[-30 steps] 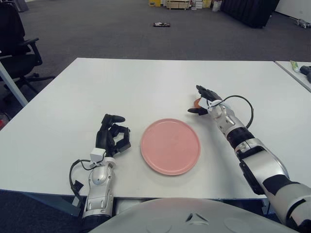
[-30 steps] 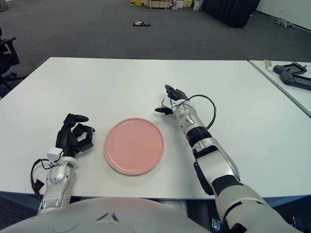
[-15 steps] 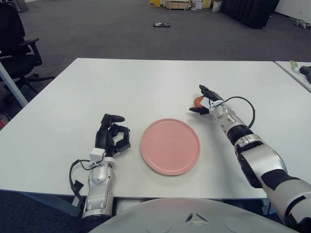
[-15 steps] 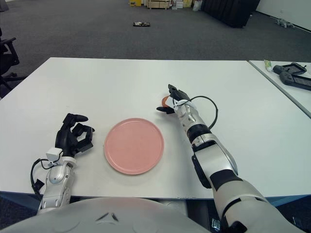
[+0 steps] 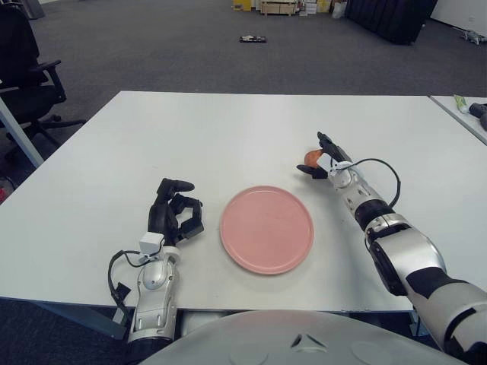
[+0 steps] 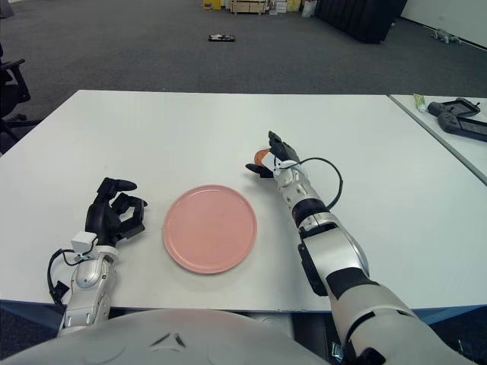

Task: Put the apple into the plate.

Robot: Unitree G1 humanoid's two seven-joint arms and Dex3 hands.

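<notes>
A small orange-red apple [image 5: 311,157] sits on the white table [image 5: 228,137], beyond the right rim of the pink plate [image 5: 267,228]. My right hand [image 5: 318,155] is at the apple's right side, open: one finger [image 5: 324,141] points up behind it and the thumb [image 5: 307,170] lies on the table in front of it. The fruit shows between them; I cannot tell whether they touch it. My left hand [image 5: 176,210] shows left of the plate, fingers curled and holding nothing.
A second table [image 6: 449,122] stands at the right with a black controller [image 6: 459,114] on it. An office chair [image 5: 27,76] stands off the table's left side. Carpeted floor lies beyond the far edge.
My right hand has shifted slightly to the right and turned, so more of the apple shows between its fingers. The left hand and the plate have not moved.
</notes>
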